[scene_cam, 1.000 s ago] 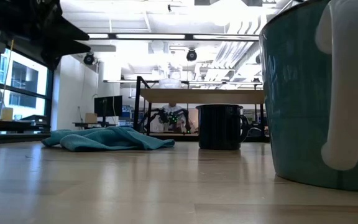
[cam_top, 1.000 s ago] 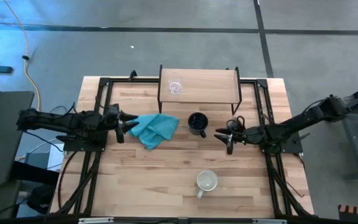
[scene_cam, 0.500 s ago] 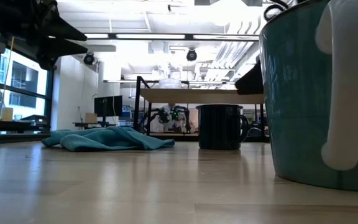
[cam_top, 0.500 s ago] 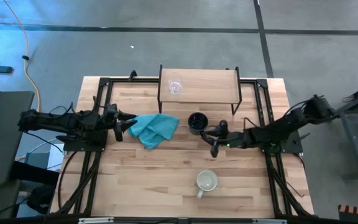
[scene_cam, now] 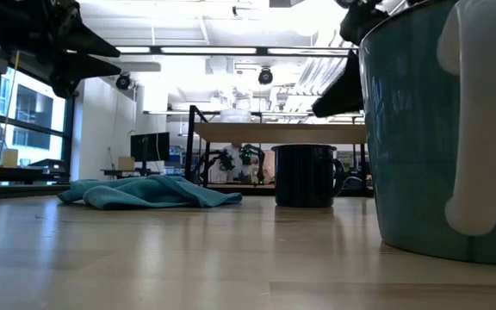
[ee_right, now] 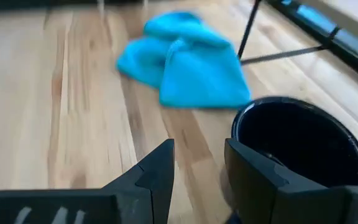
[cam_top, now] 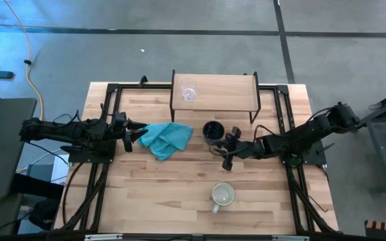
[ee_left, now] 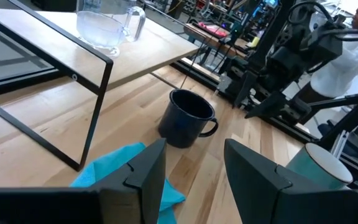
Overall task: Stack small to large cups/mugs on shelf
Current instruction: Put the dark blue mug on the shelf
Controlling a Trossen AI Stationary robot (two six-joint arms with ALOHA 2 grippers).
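In the high view the shelf (cam_top: 214, 89) stands at the upper middle of the frame, at the table's (cam_top: 166, 194) far edge. The glass cup (cam_top: 189, 92) sits on the shelf's left part. The black mug (cam_top: 212, 131) stands on the table just below the shelf, near frame centre. The pale mug (cam_top: 222, 195) stands alone lower down, right of centre, well apart from the others. A teal cloth (cam_top: 167, 138) lies left of the black mug.

The right gripper (cam_top: 227, 148) reaches in from the right and hangs just beside the black mug, at its lower right, not touching it. Its fingers (ee_right: 157, 171) are spread with nothing between them; in the right wrist view the black mug's (ee_right: 300, 140) open mouth lies just past one finger.

The left gripper (cam_top: 136, 133) waits at the left of the frame, at the cloth's left edge. Its fingers (ee_left: 148, 171) are also spread and empty.

In the low view the pale mug (scene_cam: 442, 129) fills the right side, and the black mug (scene_cam: 306, 176) and cloth (scene_cam: 149, 192) sit farther back.
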